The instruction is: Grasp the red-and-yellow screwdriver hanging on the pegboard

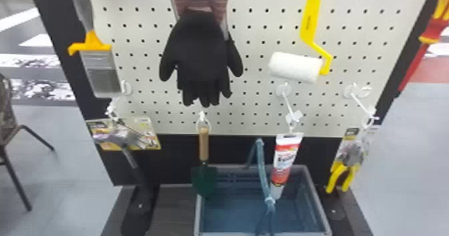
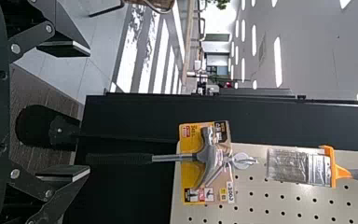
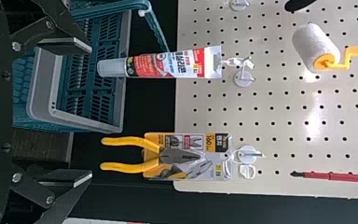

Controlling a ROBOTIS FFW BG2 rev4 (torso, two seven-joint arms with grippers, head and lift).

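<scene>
While the left gripper (image 2: 89, 111) and right gripper (image 3: 92, 111) gape wide, both empty, one red-and-yellow screwdriver (image 1: 433, 29) hangs at the pegboard's (image 1: 257, 4) right edge, with one tube (image 1: 286, 155) above one basket (image 1: 316, 198)

Head view: from above, near side, looking forward and down at pegboard (image 1: 254, 101) and basket (image 1: 198, 215). Left wrist view: on its side, close, facing board's left edge and room beyond — shares hammer (image 2: 207, 158) and paintbrush (image 2: 298, 167) with head view. Right wrist view: sideways, close, facing board's right part — shares roller (image 3: 314, 46), pliers (image 3: 179, 156), screwdriver (image 3: 340, 176).
</scene>
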